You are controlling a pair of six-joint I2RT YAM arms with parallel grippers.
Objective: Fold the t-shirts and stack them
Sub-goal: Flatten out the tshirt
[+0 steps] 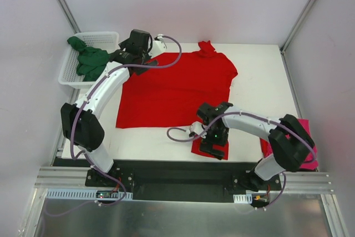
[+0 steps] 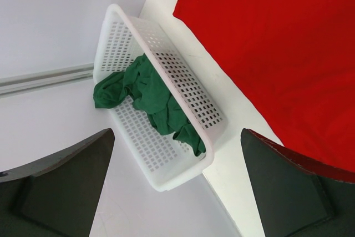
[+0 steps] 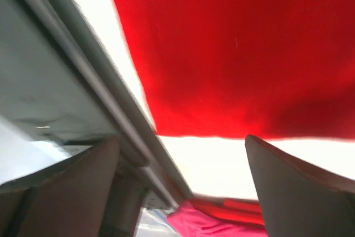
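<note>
At the far-left table [image 1: 260, 81] corner, the white mesh basket [image 1: 67, 69] holds 1 crumpled dark green t-shirt [image 1: 90, 60]. Red t-shirt [image 1: 172, 92] lies spread mid-table; pink t-shirt [image 3: 195, 221] near-right. Left gripper [image 2: 177, 187] and right gripper [image 3: 183, 187] — jaws wide, empty.

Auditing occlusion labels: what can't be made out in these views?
- Pink t-shirt: right wrist view, blurred sliver cut by the bottom edge; top view, right arm covers most of it.
- Red t-shirt, left-side sleeve: top view, under left end effector.
- Red cloth under right end effector: top view, link to the shirt hidden.
</note>
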